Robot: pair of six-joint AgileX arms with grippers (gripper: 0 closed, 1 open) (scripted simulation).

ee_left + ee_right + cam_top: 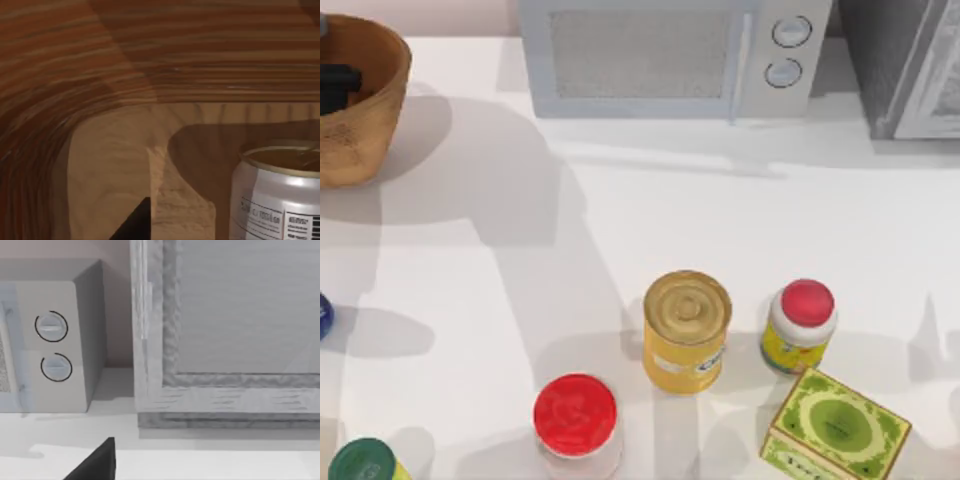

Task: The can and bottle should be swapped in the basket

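Left wrist view: left gripper [335, 88] inside the basket [365, 130], grip unclear, beside a silver can [277, 195].

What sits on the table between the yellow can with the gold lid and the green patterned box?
From above, the red-capped, yellow-labelled bottle stands between the yellow can and the green box, nearer the box.

Tan woven basket [360, 130] at table's far left; silver can [275, 195] upright inside.
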